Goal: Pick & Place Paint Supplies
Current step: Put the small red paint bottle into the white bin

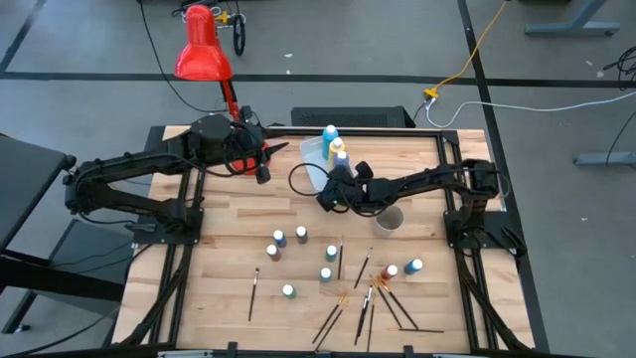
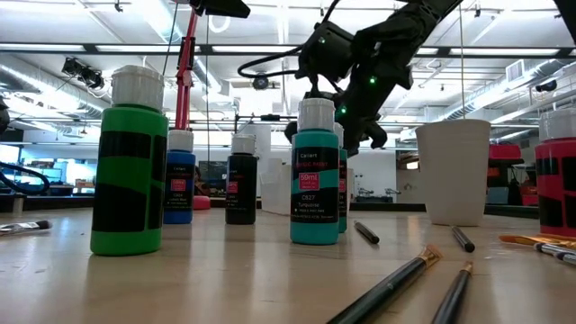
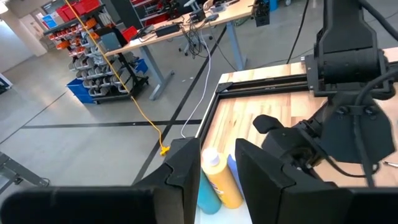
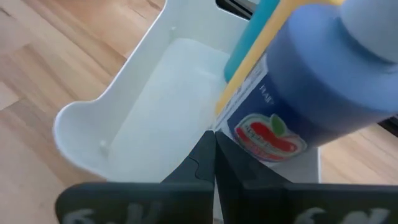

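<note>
Right arm stretched across the table (image 1: 229, 249) toward the white tub (image 1: 312, 159); right hand (image 1: 333, 191) sits at the tub's near edge, fingers pressed together, gripping nothing. From its wrist view the tub interior is mostly bare, a big blue bottle (image 4: 323, 93) leaning close in front.

Left arm folded at the back-left by the red lamp (image 1: 204, 55), left hand (image 1: 260, 159) raised, fingers narrowly apart, holding nothing.

Three big bottles stand in the tub: teal (image 1: 330, 133), yellow (image 1: 337, 149), blue.

Small white-capped bottles on the table: eight, loosely scattered in front of the arms. One white cup (image 1: 389, 218) just beside the right arm. Brushes (image 1: 370, 298) lie mostly clustered front-right, one alone (image 1: 253, 292) to the left; exact count unclear.
</note>
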Robot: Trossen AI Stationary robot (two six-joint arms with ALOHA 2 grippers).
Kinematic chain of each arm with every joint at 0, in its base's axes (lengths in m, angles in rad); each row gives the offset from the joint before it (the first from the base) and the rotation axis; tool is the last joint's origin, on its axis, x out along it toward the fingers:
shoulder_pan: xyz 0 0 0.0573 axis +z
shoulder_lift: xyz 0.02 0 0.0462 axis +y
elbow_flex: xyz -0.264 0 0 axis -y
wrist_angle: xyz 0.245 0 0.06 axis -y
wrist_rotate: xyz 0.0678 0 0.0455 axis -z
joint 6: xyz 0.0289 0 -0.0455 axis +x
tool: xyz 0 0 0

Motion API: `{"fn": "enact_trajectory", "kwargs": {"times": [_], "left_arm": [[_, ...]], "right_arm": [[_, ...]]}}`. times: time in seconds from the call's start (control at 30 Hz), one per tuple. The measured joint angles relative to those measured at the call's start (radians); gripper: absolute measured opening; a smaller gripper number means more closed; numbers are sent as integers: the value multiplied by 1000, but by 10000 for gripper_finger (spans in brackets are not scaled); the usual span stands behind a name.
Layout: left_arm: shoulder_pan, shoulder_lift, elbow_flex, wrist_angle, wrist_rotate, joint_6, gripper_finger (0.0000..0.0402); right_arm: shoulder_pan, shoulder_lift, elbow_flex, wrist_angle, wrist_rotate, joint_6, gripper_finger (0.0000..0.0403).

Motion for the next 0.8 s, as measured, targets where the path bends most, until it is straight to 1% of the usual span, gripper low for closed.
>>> {"fn": "enact_trajectory", "kwargs": {"times": [0.2, 0.33, 0.47, 0.63, 0.8], "left_arm": [[0, 0, 0, 1, 0, 0, 110], [0, 0, 0, 2, 0, 0, 110], [0, 0, 0, 1, 0, 0, 110], [0, 0, 0, 1, 0, 0, 110], [0, 0, 0, 1, 3, 0, 110]], "right_arm": [[23, -14, -1, 0, -10, -6, 0], [38, -38, -1, 13, -29, -52, 0], [53, -95, -1, 36, -72, -133, 0], [69, -191, -1, 32, -68, -237, 8], [78, -292, -1, -8, -67, -285, 19]]}}
